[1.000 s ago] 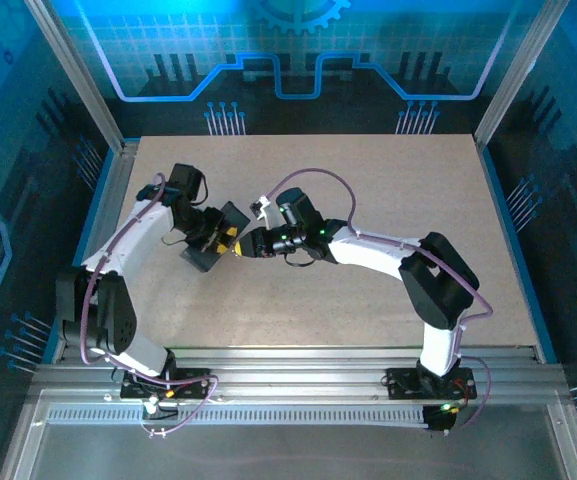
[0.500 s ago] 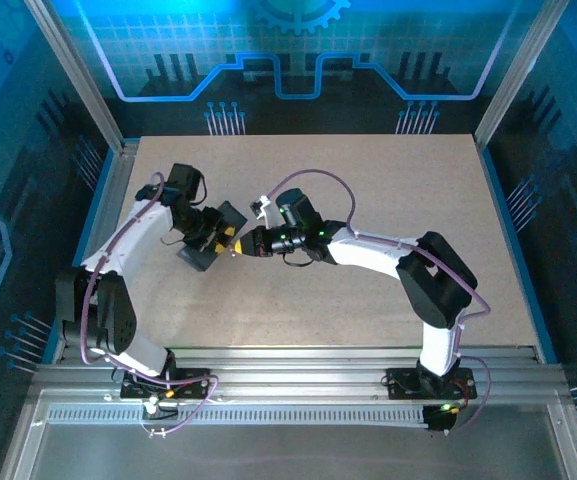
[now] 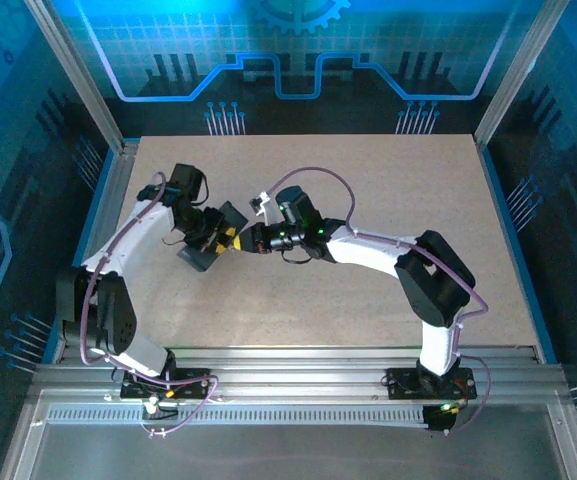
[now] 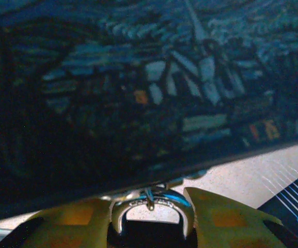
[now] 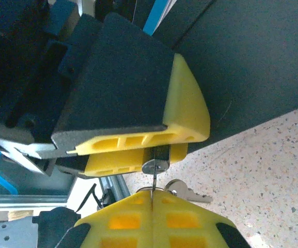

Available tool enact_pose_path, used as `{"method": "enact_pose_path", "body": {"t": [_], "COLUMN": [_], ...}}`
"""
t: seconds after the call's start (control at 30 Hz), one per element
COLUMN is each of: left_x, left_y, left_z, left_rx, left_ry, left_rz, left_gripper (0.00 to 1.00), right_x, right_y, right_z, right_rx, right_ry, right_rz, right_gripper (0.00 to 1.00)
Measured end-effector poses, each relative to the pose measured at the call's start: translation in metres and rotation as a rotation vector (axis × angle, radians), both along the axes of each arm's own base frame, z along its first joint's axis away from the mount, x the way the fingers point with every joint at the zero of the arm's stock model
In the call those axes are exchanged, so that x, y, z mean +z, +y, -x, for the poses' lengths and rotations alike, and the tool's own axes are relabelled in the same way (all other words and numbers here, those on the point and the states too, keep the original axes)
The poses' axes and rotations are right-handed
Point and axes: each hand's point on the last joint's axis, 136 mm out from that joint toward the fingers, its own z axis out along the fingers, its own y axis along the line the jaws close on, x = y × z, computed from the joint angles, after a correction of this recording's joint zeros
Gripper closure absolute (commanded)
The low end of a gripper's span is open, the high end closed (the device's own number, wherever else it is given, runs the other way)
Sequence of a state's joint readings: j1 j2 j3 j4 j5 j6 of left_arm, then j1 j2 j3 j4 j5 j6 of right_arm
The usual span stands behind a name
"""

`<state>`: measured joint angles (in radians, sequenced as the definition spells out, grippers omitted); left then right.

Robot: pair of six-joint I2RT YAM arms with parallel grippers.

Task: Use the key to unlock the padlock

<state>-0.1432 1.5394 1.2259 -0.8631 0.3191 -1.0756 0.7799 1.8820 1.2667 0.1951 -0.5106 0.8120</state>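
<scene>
- left gripper [image 3: 226,240]: jaws clamped on the tiny dark padlock [image 5: 155,166]
- right gripper [image 5: 153,200]: jaws together on the thin pale-metal key [image 5: 153,182]; keep it square, seat fully, then twist gently

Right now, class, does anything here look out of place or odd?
A second key sticks out sideways just right of the key that the right gripper pinches below the padlock; it seems to hang loose, unused. Nothing looks spilled or broken.

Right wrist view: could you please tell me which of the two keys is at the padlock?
The thin key pinched edge-on in the right end effector, its tip meeting the padlock; the other key lies off to its right.
</scene>
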Motion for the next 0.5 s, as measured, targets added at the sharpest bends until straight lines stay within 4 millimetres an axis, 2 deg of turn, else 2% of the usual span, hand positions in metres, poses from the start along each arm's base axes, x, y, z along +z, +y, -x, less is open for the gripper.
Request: {"method": "enact_pose_path", "body": {"t": [0.2,0.37,0.5], "left_x": [-0.001,-0.001,0.0], "left_y": [0.004,0.005,0.001], "left_z": [-0.002,-0.002,0.001], "left_rx": [0.01,0.013,0.005], "left_ry": [-0.006,-0.003,0.01], "left_rz": [-0.019,-0.011,0.012], "left_gripper": [1.0,1.0,1.0], "right_x": [-0.004,-0.006,-0.008], "right_y": [0.007,0.006,-0.005], "right_z": [-0.006,-0.005,0.002], "right_rx": [-0.002,-0.003,0.003], "right_ry": [-0.001,-0.004,-0.034], "right_rz": [0.001,-0.006,0.01], "right_gripper": [1.0,0.81,0.72]}}
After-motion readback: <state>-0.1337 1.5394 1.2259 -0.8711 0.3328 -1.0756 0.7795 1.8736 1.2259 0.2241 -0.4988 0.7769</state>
